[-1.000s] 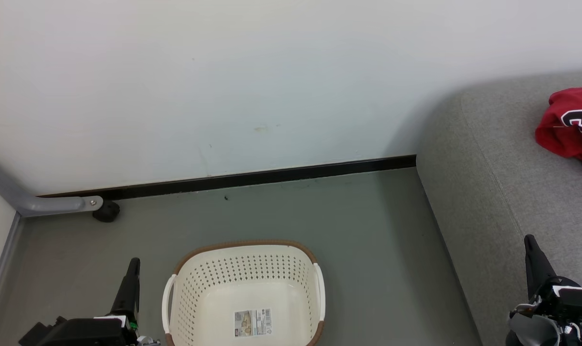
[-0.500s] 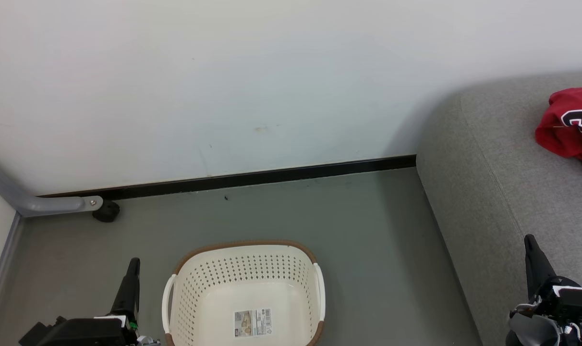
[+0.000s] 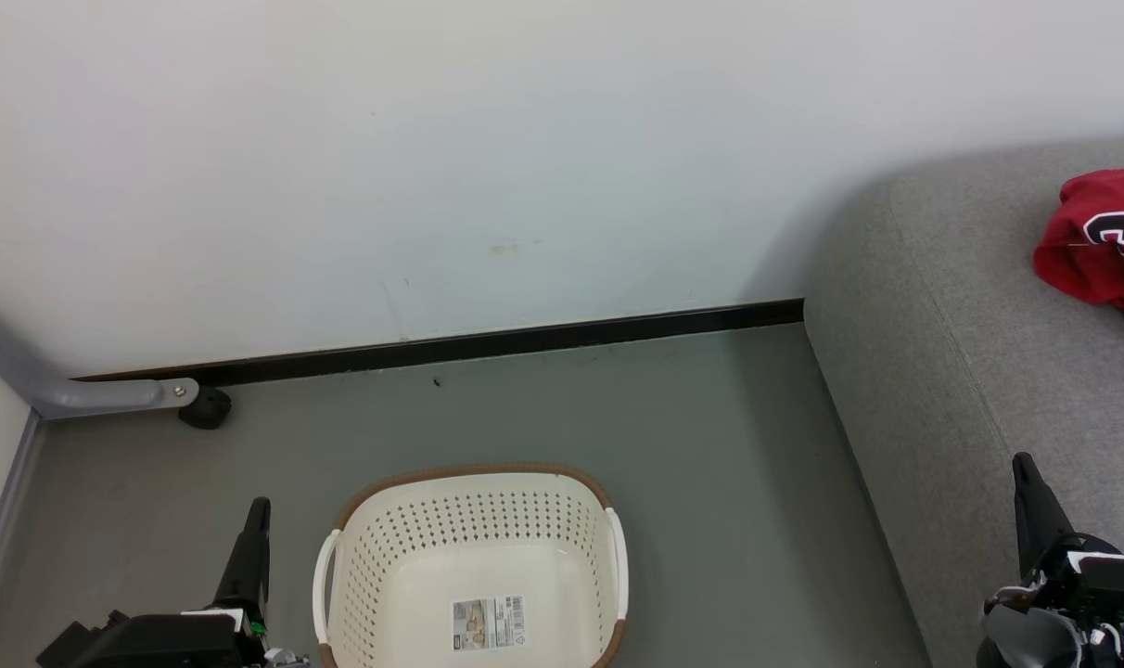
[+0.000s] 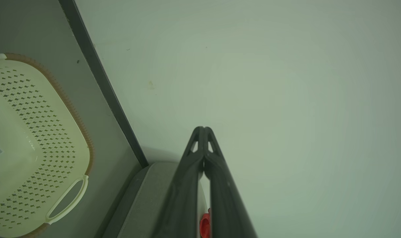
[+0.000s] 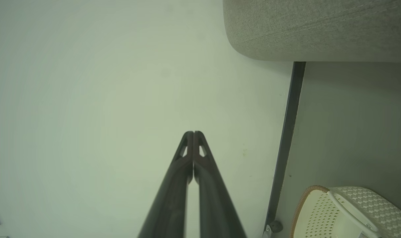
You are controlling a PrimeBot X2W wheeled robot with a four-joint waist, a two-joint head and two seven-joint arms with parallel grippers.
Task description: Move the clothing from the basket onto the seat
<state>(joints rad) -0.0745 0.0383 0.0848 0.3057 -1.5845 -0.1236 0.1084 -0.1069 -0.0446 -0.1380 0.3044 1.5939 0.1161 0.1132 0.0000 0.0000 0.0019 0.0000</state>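
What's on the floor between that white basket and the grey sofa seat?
Nothing. In the head view, the grey floor between the basket and the seat is bare. The red clothing lies further along on the seat.

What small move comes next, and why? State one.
Probably none beyond holding both arms parked: the oval cream perforated plastic basket looks empty, its bottom label bare, and the red jersey clothing already lies on the light-grey fabric seat. The left gripper and right gripper are shut on nothing.
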